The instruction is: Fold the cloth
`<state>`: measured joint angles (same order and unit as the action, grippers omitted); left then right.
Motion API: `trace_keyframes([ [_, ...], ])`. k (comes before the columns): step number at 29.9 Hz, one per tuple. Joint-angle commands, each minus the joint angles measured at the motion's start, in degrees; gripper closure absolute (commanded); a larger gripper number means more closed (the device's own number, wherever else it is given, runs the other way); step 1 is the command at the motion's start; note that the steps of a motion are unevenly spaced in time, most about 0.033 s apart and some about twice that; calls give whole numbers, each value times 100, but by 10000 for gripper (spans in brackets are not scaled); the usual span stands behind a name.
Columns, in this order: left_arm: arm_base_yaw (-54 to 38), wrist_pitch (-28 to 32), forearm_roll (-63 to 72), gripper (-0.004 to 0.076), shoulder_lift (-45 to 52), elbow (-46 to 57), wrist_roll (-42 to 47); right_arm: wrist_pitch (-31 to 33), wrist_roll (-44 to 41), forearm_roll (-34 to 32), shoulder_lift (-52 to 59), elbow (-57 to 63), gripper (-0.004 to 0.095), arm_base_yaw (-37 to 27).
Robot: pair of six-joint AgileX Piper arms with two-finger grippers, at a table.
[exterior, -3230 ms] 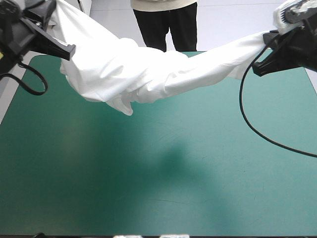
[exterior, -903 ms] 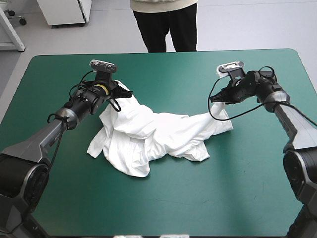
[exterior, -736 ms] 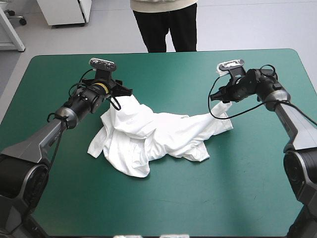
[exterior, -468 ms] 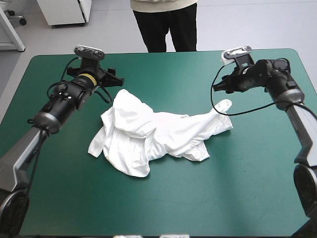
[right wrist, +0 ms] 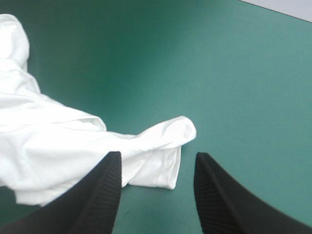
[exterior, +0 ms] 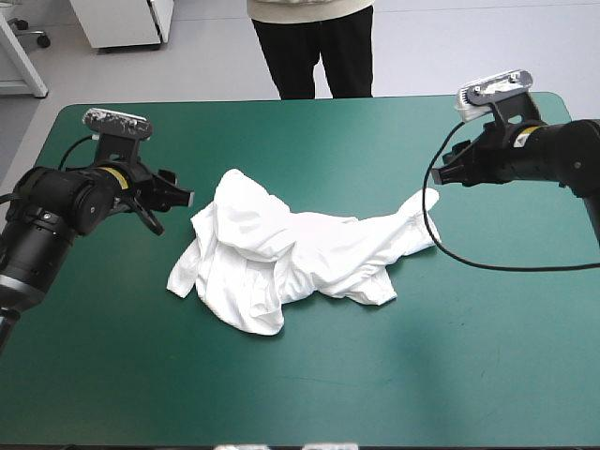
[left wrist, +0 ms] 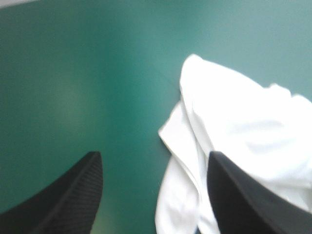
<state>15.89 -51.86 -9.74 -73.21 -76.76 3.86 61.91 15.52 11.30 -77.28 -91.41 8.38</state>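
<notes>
Fingers (left wrist: 73, 195) of left gripper (left wrist: 153, 156) and right gripper (right wrist: 156, 156) held wide apart.
T-shirt (exterior: 281, 248) seen crumpled on teal-green cover (exterior: 375, 375) between them, untouched.

The teal-green table (exterior: 309, 375) bears a crumpled, perhaps doubled-over T-shirt (exterior: 281, 248).

Bulky matte-black arm shells (exterior: 52, 211) either side of the T-shirt (exterior: 281, 253); yellow wrist ring (exterior: 116, 175) on each; finely ribbed black fin-shaped fingers (left wrist: 73, 195) on left pincer (left wrist: 153, 156) and right pincer (right wrist: 157, 155).

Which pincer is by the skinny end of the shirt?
The right pincer: the narrow end of the T-shirt lies ahead of it. The left pincer faces the bunched part.
</notes>
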Motion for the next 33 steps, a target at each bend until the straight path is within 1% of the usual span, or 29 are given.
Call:
trace_keyframes([
  [1, -3, -725, 552, 268, 263, -191, -386, 247, 107, 387, 469, -199, 490, -46],
  [2, -3, -942, 585, 268, 271, -191, -420, 338, 102, 452, 537, -199, 490, -46],
  [4, -3, -1143, 585, 268, 312, -50, -446, 538, 127, 489, 664, -199, 490, -46],
  [9, -3, -894, 219, 268, 374, 824, -171, 787, 117, 427, 827, -199, 490, -46],
  [12, -3, -554, 295, 268, 374, 1481, -28, 950, 80, 427, 827, -199, 490, -46],
  [14, -3, -287, 267, 268, 374, 1898, 123, 951, 80, 427, 816, -138, 489, -46],
  [16, -149, 4, 337, 268, 374, 2196, 174, 951, 80, 427, 816, -34, 489, -46],
  [19, -541, 436, 750, 268, 306, 2496, 41, 785, 80, 427, 816, 271, 490, -46],
  [23, -1059, 828, 1402, 268, 77, 2549, -566, 526, 104, 482, 816, 617, 490, -46],
  [25, -1147, 1021, 1658, 268, -88, 2549, -833, 449, 142, 534, 804, 732, 490, -46],
  [33, -1147, 1500, 1774, 268, -1056, 2549, -1017, 269, 213, 558, 754, 830, 490, -46],
])
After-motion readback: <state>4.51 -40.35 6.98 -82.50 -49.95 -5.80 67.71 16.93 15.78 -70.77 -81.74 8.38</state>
